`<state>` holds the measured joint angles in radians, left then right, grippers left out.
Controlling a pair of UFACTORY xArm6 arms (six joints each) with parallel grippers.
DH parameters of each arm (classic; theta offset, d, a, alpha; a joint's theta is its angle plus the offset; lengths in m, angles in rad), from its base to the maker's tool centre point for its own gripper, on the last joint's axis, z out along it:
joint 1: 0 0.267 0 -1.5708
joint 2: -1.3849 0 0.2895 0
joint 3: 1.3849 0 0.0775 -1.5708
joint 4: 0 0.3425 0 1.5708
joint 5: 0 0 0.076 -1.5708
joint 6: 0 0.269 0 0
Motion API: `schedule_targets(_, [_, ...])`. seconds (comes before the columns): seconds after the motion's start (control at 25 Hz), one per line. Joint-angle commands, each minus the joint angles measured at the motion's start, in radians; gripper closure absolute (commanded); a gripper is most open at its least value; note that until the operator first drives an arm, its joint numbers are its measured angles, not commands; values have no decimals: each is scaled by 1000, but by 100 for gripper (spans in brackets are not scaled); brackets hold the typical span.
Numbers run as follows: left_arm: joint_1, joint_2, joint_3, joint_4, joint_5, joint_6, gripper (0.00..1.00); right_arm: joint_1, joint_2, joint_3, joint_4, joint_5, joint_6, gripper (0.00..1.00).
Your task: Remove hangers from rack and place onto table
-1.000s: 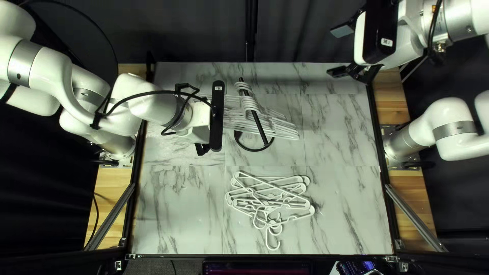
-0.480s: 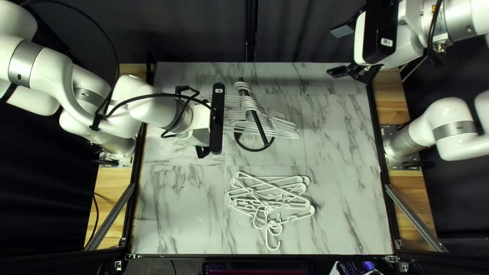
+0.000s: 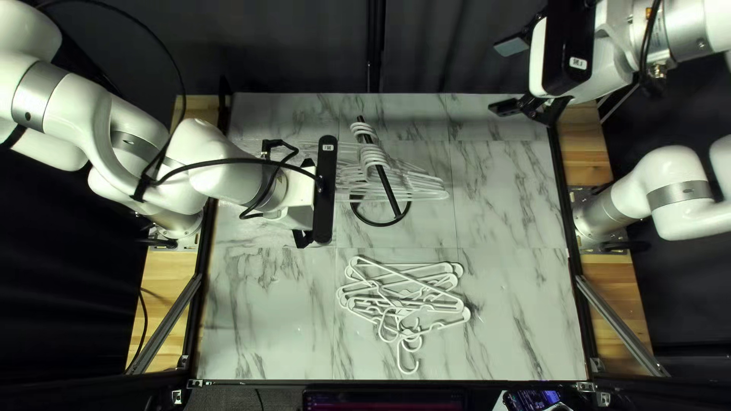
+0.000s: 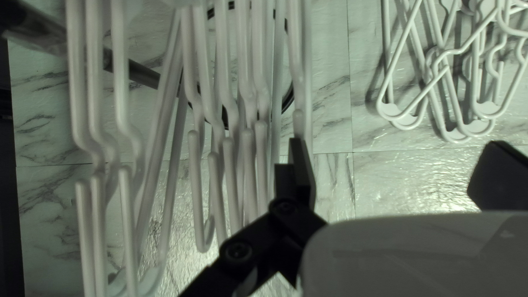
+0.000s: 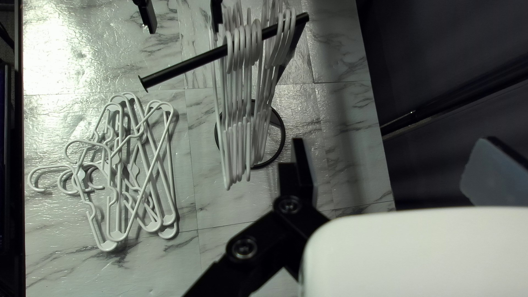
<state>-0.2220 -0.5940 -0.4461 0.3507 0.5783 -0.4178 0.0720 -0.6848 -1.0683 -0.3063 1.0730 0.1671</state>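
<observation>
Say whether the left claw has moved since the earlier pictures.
Yes. In the top left view the left claw has shifted toward the table's near edge, judged against the rack, which has stayed put.

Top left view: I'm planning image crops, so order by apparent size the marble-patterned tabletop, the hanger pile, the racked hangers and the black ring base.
1. Marble-patterned tabletop
2. Hanger pile and racked hangers: unsure which; the left arm partly hides the racked ones
3. Black ring base

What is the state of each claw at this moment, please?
Left claw: open, holding nothing, near the hanging hangers.
Right claw: open, holding nothing.
</observation>
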Motion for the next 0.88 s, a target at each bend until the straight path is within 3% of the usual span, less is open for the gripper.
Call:
schedule_targets(0.04, [13,6,12,-7,-23,9,0,0,0,0,0,0,0,0])
schedule_targets(0.48, [52,10,35,-46,-56,41,0,0,0,0,0,0,0,0])
schedule_targets(0.88, [76,-14,19,-67,-15,75,0,0,0,0,0,0,0,0])
